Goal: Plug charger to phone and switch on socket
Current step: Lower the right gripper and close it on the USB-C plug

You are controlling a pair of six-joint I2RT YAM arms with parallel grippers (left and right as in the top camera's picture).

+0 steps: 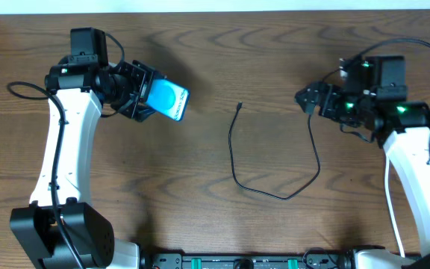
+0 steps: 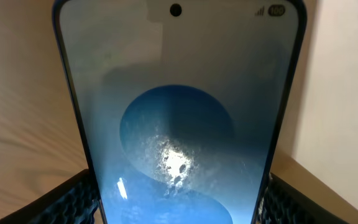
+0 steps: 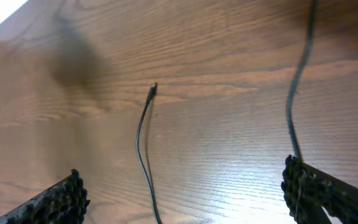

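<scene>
The phone [image 1: 169,101] shows a bright blue screen and sits tilted between the fingers of my left gripper [image 1: 142,93], lifted off the table at the upper left. In the left wrist view the phone [image 2: 179,118] fills the frame, with a black pad [image 2: 67,200] against each long edge. The charger [image 1: 239,166] is a thin black cable that loops across the table's middle. Its connector tip [image 1: 240,105] lies free, and its other end runs under my right gripper [image 1: 310,98]. My right gripper [image 3: 182,190] hangs open over the cable [image 3: 140,140] and holds nothing. The socket is out of view.
The brown wooden table [image 1: 222,45] reaches a pale wall at the far edge. A second stretch of the cable [image 3: 298,74] runs down behind my right finger [image 3: 322,193]. The black arm bases [image 1: 58,232] stand at the near edge.
</scene>
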